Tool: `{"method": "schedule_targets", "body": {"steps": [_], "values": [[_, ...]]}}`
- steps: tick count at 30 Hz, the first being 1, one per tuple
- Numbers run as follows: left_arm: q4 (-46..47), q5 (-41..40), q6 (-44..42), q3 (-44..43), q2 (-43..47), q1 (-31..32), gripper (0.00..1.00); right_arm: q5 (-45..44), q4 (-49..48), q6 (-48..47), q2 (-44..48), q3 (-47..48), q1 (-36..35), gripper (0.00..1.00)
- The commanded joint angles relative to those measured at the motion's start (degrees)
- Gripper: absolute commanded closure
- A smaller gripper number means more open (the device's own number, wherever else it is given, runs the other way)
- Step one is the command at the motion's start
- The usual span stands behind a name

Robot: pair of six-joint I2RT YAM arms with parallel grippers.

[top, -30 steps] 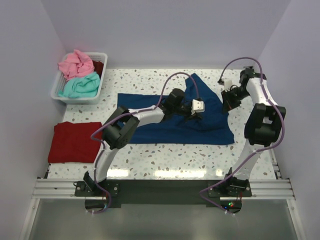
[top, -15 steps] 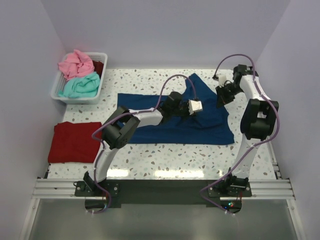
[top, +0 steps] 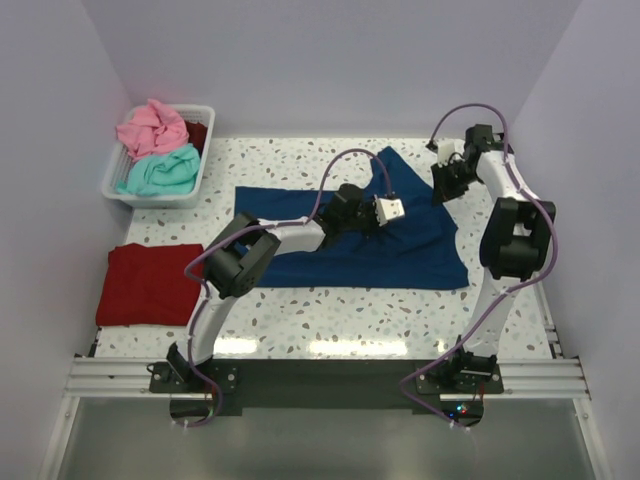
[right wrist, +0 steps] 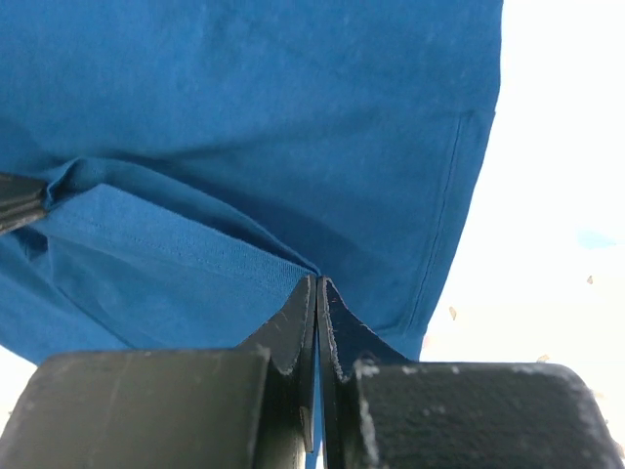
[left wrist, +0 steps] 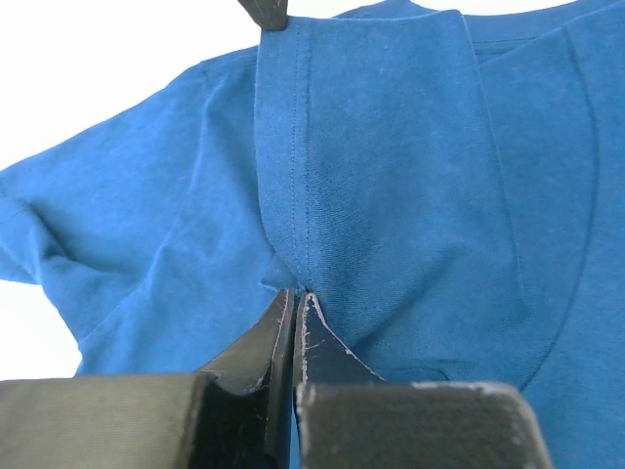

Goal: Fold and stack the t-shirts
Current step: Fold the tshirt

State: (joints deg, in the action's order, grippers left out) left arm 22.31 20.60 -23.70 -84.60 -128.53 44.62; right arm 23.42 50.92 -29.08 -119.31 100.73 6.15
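The navy blue t-shirt [top: 300, 235] lies spread across the middle of the table, its right part lifted into a fold between my grippers. My left gripper [top: 368, 218] is shut on the shirt's hem [left wrist: 283, 195] near the middle. My right gripper [top: 441, 190] is shut on the shirt's edge [right wrist: 176, 244] at the far right. A folded dark red t-shirt [top: 148, 284] lies flat at the left front. A pink t-shirt [top: 150, 127] and a teal t-shirt [top: 160, 171] sit crumpled in the basket.
A white plastic basket [top: 112, 181] stands at the back left corner. White walls close in the left, back and right sides. An aluminium rail [top: 320, 375] runs along the near edge by the arm bases.
Both grippers have moved back and to the left, carrying the shirt's right part with them. The right arm has swung farther toward the back wall.
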Motion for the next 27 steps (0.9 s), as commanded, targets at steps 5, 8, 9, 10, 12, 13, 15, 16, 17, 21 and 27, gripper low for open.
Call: {"method": "schedule_targets", "body": {"steps": [5, 8, 9, 10, 12, 13, 15, 16, 17, 21, 27], "values": [[3.62, -4.6, -2.66, 0.75, 1.44, -0.32, 1.0, -3.55, -8.28, 4.64, 0.3, -1.5, -1.49, 1.0], [3.19, -4.95, -2.66, 1.1, 1.44, -0.32, 0.92, -4.43, -8.99, 5.52, 0.13, -1.5, -1.93, 1.0], [3.1, -5.22, -2.4, 1.28, 1.53, -0.32, 0.9, -4.96, -8.73, 5.7, -0.22, -1.06, -2.02, 0.99], [3.01, -5.57, -2.23, 1.45, 2.05, -0.41, 0.89, -4.96, -8.03, 5.79, -0.92, 0.16, -2.2, 0.95], [2.13, -6.19, -0.3, 2.24, 3.62, -0.94, 0.8, -5.14, -6.01, 6.23, -1.37, 1.4, -2.2, 0.79], [1.43, -6.19, 0.58, 2.33, 4.42, -1.81, 0.77, -5.57, -5.13, 6.23, -1.45, 2.1, -2.2, 0.73], [-2.78, -7.15, 3.3, 2.51, 7.83, -3.13, 0.68, -6.02, -0.92, 4.3, -1.28, 4.38, -1.76, 0.56], [-6.8, -8.02, 4.53, 2.51, 9.16, -4.88, 0.65, -5.93, 2.4, 3.6, -0.93, 5.35, -1.41, 0.52], [-9.62, -8.12, 7.33, 2.16, 10.65, -6.2, 0.62, -5.76, 4.09, 2.37, 0.46, 5.53, -0.1, 0.42], [-25.52, -5.14, 10.26, 1.98, 16.9, -13.32, 0.52, -6.8, 13.84, -2.99, 3.72, 5.53, 2.02, 0.25], [-43.02, 4.0, 3.24, 8.39, 25.34, -23.6, 0.49, -8.22, 23.87, -6.25, 7.24, -0.53, 1.58, 0.32]]}}
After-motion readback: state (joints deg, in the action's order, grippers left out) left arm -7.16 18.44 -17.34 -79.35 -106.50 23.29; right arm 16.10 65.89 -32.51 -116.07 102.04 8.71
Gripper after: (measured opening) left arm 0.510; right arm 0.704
